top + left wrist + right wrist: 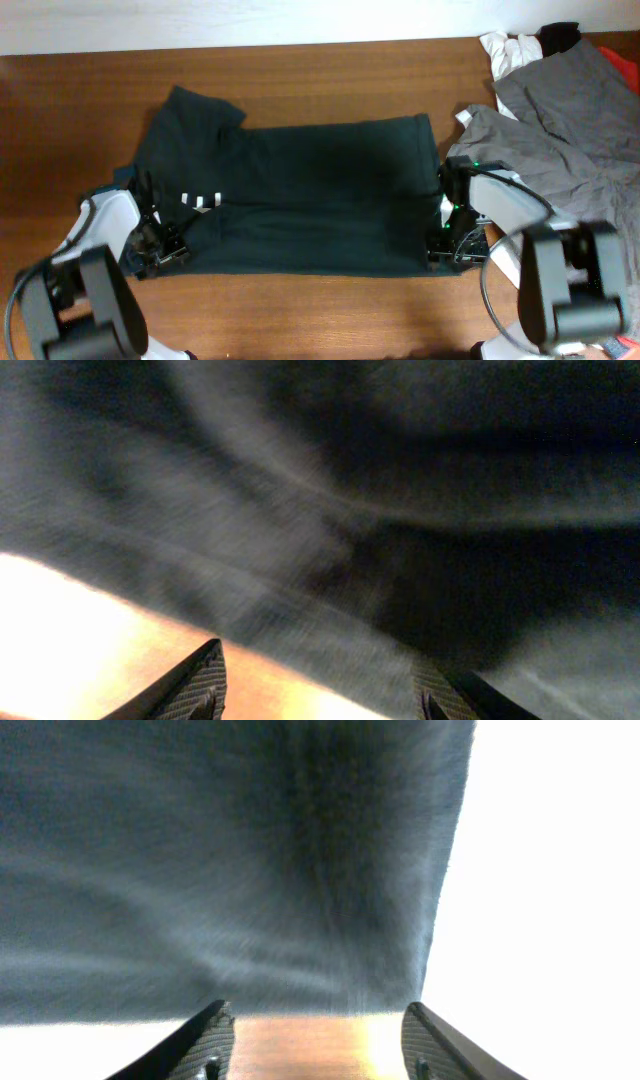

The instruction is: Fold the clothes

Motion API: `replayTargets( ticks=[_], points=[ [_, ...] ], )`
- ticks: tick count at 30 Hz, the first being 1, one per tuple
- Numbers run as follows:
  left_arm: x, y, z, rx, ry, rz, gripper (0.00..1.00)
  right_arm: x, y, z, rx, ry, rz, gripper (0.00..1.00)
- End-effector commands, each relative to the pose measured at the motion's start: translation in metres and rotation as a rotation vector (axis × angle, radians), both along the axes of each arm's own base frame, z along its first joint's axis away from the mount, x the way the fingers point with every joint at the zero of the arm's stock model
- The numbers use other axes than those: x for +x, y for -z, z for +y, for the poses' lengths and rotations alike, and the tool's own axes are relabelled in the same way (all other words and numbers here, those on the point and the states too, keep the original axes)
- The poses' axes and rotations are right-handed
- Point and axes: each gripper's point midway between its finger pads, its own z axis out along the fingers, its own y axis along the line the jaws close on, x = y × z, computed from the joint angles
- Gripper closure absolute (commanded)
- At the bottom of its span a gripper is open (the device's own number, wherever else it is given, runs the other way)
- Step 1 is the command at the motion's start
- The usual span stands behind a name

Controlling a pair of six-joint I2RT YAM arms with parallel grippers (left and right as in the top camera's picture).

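A dark green T-shirt (310, 195) lies spread flat on the wooden table (330, 300), collar end to the left with a white label (198, 201). My left gripper (165, 250) is open at the shirt's near left corner; in the left wrist view its fingers (320, 695) straddle the fabric edge (300, 540). My right gripper (445, 250) is open at the shirt's near right corner; in the right wrist view its fingers (315, 1050) sit just before the hem (250, 870), with bare wood between them.
A pile of grey clothes (560, 110) lies at the right, with white (508, 50), black (560, 35) and red (620, 55) garments at the far right corner. The table's near edge runs along the bottom.
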Motion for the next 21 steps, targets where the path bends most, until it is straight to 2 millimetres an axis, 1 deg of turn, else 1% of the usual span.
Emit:
replayTargets(
  ticks=[1,2,5,7,8,9,10,12,13,15,18,20,21],
  points=[
    [0.012,-0.039,0.011,0.075,0.001,-0.152,0.40,0.023,-0.034,0.002,0.010,0.002,-0.198,0.36],
    [0.015,-0.047,0.012,0.085,0.000,-0.184,0.37,0.029,-0.039,0.002,0.013,0.002,-0.235,0.34],
    [0.027,-0.075,0.015,0.111,-0.001,-0.299,0.21,0.047,-0.063,0.004,0.023,-0.001,-0.366,0.28],
    [0.043,-0.094,0.011,0.092,0.031,-0.403,0.13,0.060,-0.082,0.005,0.030,-0.002,-0.455,0.24],
    [0.054,-0.104,0.006,0.067,0.067,-0.467,0.08,0.067,-0.092,0.005,0.034,-0.013,-0.499,0.22],
    [0.068,-0.116,0.000,0.038,0.117,-0.540,0.08,0.071,-0.100,0.006,0.037,-0.020,-0.531,0.20],
    [0.084,-0.129,-0.005,0.011,0.157,-0.611,0.08,0.077,-0.112,0.006,0.039,-0.020,-0.573,0.16],
    [0.103,-0.144,-0.008,-0.013,0.198,-0.677,0.08,0.083,-0.128,0.008,0.049,-0.026,-0.620,0.09],
    [0.110,-0.149,-0.009,-0.016,0.214,-0.694,0.08,0.084,-0.132,0.010,0.062,-0.040,-0.632,0.09],
    [0.132,-0.160,-0.009,-0.016,0.271,-0.731,0.08,0.086,-0.143,0.017,0.104,-0.078,-0.653,0.09],
    [0.171,-0.167,-0.014,-0.040,0.377,-0.754,0.07,0.087,-0.152,0.021,0.130,-0.081,-0.662,0.07],
    [0.201,-0.164,-0.008,-0.042,0.397,-0.758,0.05,0.085,-0.153,0.021,0.131,-0.081,-0.657,0.07],
    [0.229,-0.159,-0.001,-0.037,0.402,-0.764,0.05,0.083,-0.153,0.023,0.145,-0.081,-0.648,0.06]
  ],
)
